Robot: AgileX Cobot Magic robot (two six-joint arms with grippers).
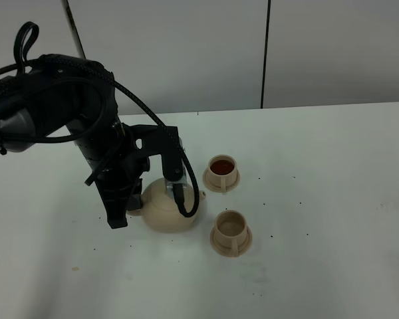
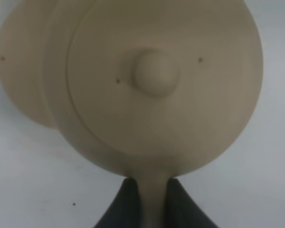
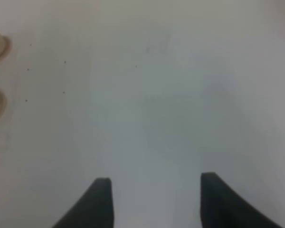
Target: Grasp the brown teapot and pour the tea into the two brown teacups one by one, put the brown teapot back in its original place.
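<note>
Left gripper (image 2: 151,197) clamped on handle of brown teapot (image 1: 173,207). Pot positioned near near teacup (image 1: 231,232). Plate (image 2: 19,71) partly hidden behind pot, contact not determinable. Far teacup (image 1: 221,171) filled red; near teacup appears unfilled. Right gripper (image 3: 154,190) spread, idle. Risk judged: narrow handle pinch, pot rotated by own weight, tea spilled short of cup.

blocked: far teacup (image 1: 221,173), near teacup (image 1: 231,232) beside teapot (image 1: 169,211) | free: table (image 1: 346,199) right of cups
</note>
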